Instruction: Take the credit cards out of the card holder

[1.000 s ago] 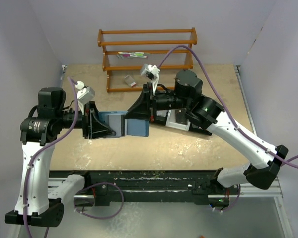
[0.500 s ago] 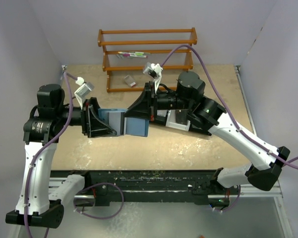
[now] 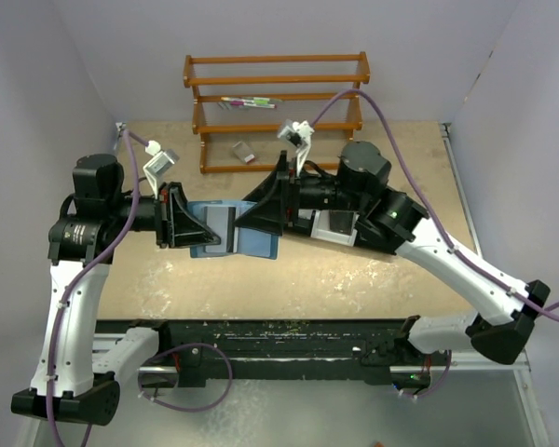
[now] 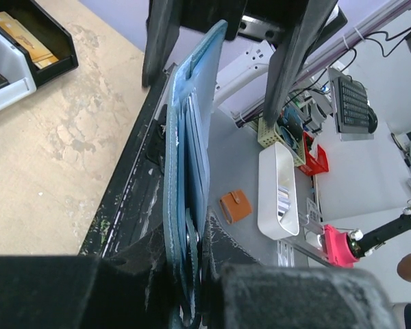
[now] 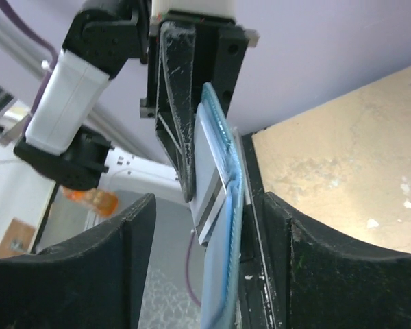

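From above, the card holder [image 3: 259, 244] hangs over the middle of the table [image 3: 354, 275]. The left gripper [image 3: 197, 233] is at its left end and the right gripper [image 3: 253, 220] at its right.

In the left wrist view, that gripper is clamped on the holder's edge.

In the right wrist view, the jaws stand apart on either side of it. A grey slab, probably the credit cards [image 5: 211, 186], sits inside. No card is out yet.

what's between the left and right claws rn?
The teal card holder: the left claw is shut on one end, the right claw stands open around the other. Top view shows it; both wrist views confirm.
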You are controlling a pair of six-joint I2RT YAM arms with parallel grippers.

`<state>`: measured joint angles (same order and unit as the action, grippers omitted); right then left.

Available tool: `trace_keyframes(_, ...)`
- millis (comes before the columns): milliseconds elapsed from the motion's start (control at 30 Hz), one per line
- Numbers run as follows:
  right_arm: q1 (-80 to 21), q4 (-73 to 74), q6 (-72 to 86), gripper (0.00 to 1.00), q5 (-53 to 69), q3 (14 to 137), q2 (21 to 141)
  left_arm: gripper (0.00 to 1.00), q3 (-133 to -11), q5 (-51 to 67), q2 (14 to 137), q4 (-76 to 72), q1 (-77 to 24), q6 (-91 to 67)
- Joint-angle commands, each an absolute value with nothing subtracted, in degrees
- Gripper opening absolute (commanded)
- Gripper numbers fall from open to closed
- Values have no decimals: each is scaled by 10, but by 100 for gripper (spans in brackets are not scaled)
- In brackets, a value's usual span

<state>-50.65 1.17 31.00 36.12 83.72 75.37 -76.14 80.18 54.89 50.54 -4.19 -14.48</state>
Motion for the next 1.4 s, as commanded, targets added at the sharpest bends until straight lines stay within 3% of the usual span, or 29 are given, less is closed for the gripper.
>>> trace_keyframes(0, -499, -17, 344, 67, 232, 842, 669, 10, -765, 815, 543, 479, -41, -157)
trace_keyframes(100, -499, -12, 366, 66, 129, 828, 615, 9, -767, 791, 546, 485, -41, -144)
trace_keyframes(200, -499, -58, 392, 62, 102, 798, 576, 9, -778, 766, 553, 507, -41, -118)
trace_keyframes(367, -515, -118, 456, 61, 205, 765, 599, 9, -790, 734, 563, 517, -42, -101)
trace_keyframes(600, -568, -168, 472, 61, 216, 708, 658, 8, -806, 718, 566, 513, -41, -102)
trace_keyframes(967, -565, -194, 495, 58, 242, 662, 673, 9, -811, 814, 567, 513, -41, -114)
trace_keyframes(1233, -553, -286, 535, 45, 272, 656, 695, 11, -803, 870, 556, 515, -41, -117)
trace_keyframes(1367, -553, -326, 551, 34, 292, 663, 717, 13, -806, 876, 554, 516, -41, -118)
